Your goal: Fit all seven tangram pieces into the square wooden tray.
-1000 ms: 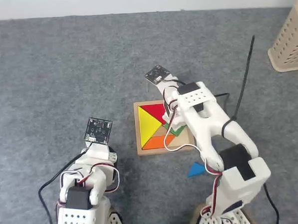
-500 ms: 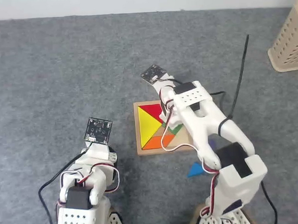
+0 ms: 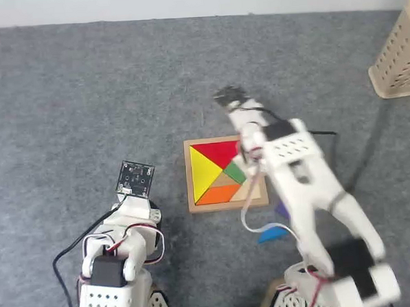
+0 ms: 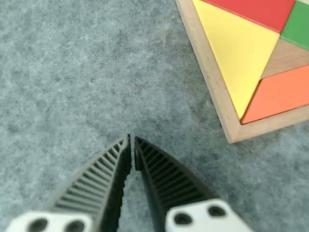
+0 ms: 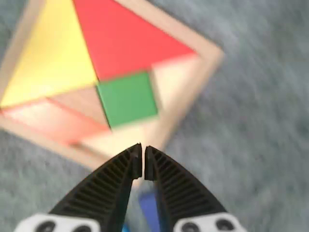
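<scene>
The square wooden tray (image 3: 190, 176) holds a red triangle (image 3: 215, 153), a yellow triangle (image 3: 203, 173), a green square (image 3: 235, 172) and an orange piece (image 3: 217, 194). My right arm (image 3: 295, 162) hangs over the tray's right side. Its gripper (image 5: 143, 147) is shut and empty, above the tray's rim (image 5: 212, 53) just past the green square (image 5: 128, 98). A blue piece (image 3: 270, 234) and a darker blue one (image 3: 282, 210) lie on the carpet near the tray. My left gripper (image 4: 132, 140) is shut over bare carpet, short of the tray's corner (image 4: 227, 130).
Grey carpet covers the table. A beige perforated basket (image 3: 399, 47) stands at the far right edge. Bare wood shows in the tray to the right of the green square and between the yellow and orange pieces.
The right arm has swung right and back from the tray's middle. The green square, half covered before, now lies in plain view in the tray. The left arm has not moved.
</scene>
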### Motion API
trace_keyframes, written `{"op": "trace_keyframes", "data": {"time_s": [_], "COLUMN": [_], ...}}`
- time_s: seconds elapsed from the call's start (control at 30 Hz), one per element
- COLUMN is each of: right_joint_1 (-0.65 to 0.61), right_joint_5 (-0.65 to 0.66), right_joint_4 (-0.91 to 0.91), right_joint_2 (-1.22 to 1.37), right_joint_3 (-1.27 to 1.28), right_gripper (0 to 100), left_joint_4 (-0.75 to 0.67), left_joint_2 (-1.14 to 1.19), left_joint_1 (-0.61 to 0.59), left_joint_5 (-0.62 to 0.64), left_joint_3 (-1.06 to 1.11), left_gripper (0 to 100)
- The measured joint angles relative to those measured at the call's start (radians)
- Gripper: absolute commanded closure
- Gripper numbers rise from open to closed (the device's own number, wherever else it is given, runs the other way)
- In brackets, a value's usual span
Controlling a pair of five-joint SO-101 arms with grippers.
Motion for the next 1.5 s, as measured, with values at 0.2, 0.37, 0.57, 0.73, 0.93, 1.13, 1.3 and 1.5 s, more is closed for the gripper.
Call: {"op": "trace_keyframes", "data": {"time_s": [0.2,0.37,0.57,0.73,0.93,1.13,1.3,1.5], "right_joint_1": [0.092,0.103,0.104,0.104,0.109,0.158,0.209,0.311], "right_joint_5": [0.094,0.149,0.133,0.107,0.091,0.051,0.049,0.052], "right_joint_4": [0.092,0.095,0.064,-0.026,-0.091,-0.092,-0.1,-0.1], "right_joint_2": [-0.123,-0.135,-0.135,-0.118,0.011,0.068,0.074,0.103], "right_joint_3": [0.184,0.31,0.338,0.384,0.376,0.322,0.315,0.262], "right_gripper": [98.9,97.6,82.4,81.1,81.0,81.2,90.8,96.6], "left_joint_4": [0.0,0.0,0.0,0.0,0.0,0.0,0.0,0.0], "left_joint_2": [0.0,0.0,0.0,0.0,0.0,0.0,0.0,0.0], "left_joint_1": [0.0,0.0,-0.002,-0.002,-0.002,0.002,-0.002,0.0], "left_joint_5": [0.0,0.0,0.0,0.0,0.0,0.0,0.0,0.0], "left_joint_3": [0.0,0.0,0.0,0.0,0.0,0.0,0.0,0.0], "left_gripper": [99,99,99,99,99,99,99,99]}}
